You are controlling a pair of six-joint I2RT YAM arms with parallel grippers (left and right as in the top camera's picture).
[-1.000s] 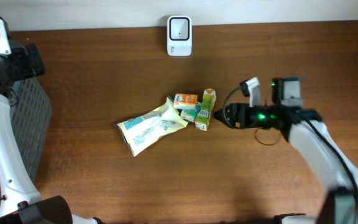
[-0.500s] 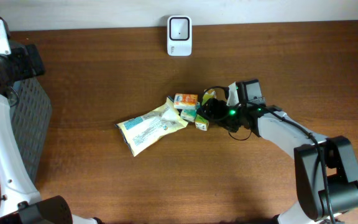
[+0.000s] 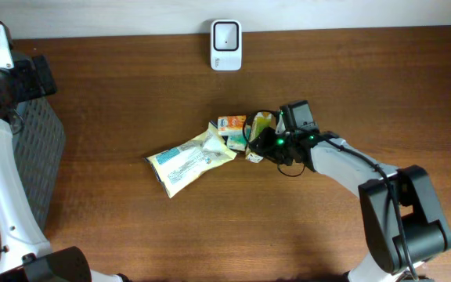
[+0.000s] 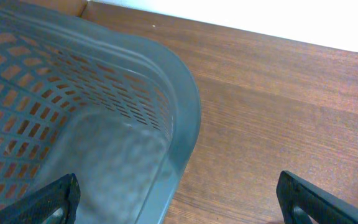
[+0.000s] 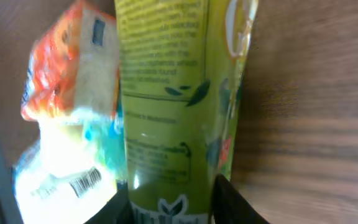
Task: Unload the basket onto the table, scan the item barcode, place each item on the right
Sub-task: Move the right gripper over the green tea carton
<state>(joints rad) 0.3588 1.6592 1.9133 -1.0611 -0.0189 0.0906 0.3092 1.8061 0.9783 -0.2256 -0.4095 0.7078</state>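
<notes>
A green drink carton (image 3: 261, 125) lies in a small pile at the table's middle, filling the right wrist view as the green carton (image 5: 173, 93). My right gripper (image 3: 261, 144) reaches in from the right and is shut on its near end, one finger pressed on each side of it at the right gripper (image 5: 173, 205). A white barcode scanner (image 3: 226, 34) stands at the back edge. My left gripper (image 4: 179, 202) hangs open at the far left over the rim of a grey basket (image 4: 185, 106), holding nothing.
An orange snack pack (image 3: 232, 123) and a teal pack touch the carton's left side. A white pouch (image 3: 190, 159) lies further left. In the right wrist view a barcode (image 5: 84, 182) shows on a white pack. The grey basket (image 3: 37, 157) stands at the left edge.
My right gripper has moved left from the open table onto the green carton and its jaws have come together on it. The left arm has not moved.
</notes>
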